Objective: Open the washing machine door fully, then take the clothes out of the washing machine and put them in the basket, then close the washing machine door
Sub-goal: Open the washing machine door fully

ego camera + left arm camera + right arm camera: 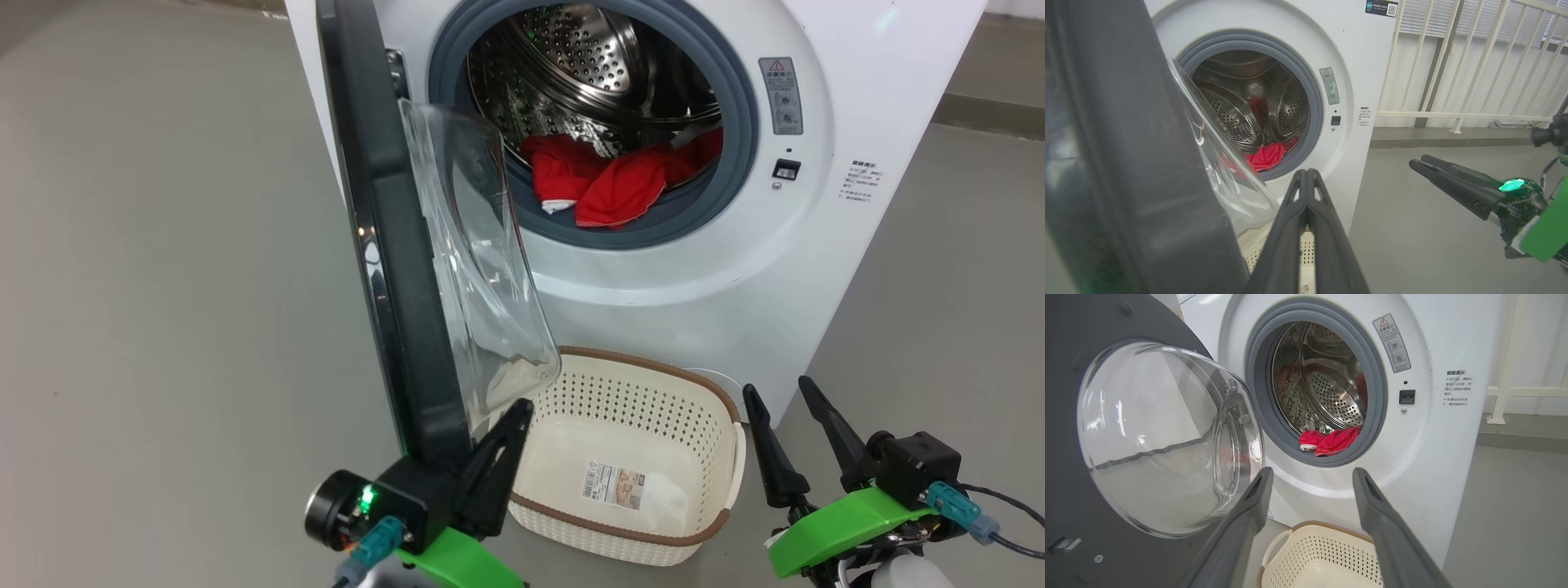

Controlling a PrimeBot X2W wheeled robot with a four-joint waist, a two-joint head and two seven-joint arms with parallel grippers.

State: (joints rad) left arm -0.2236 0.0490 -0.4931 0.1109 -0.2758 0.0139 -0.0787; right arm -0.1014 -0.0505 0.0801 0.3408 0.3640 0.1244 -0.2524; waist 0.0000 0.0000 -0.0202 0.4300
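The washing machine (694, 269) stands with its door (384, 245) swung out toward me, edge-on, black rim to the left and clear glass bowl (473, 261) to the right. Red clothes (604, 184) with white trim lie at the front of the steel drum, also visible as clothes (1331, 441). The cream basket (629, 457) sits on the floor below the opening with nothing in it but its label. My left gripper (521, 408) is shut, close against the door's inner face under the glass, above the basket's left rim. My right gripper (775, 388) is open, right of the basket, holding nothing.
Grey floor (163, 286) spreads to the left and right of the machine. A white railing (1453, 61) on a raised ledge stands to the machine's right. The door latch socket (1407, 396) and warning labels sit to the right of the drum opening.
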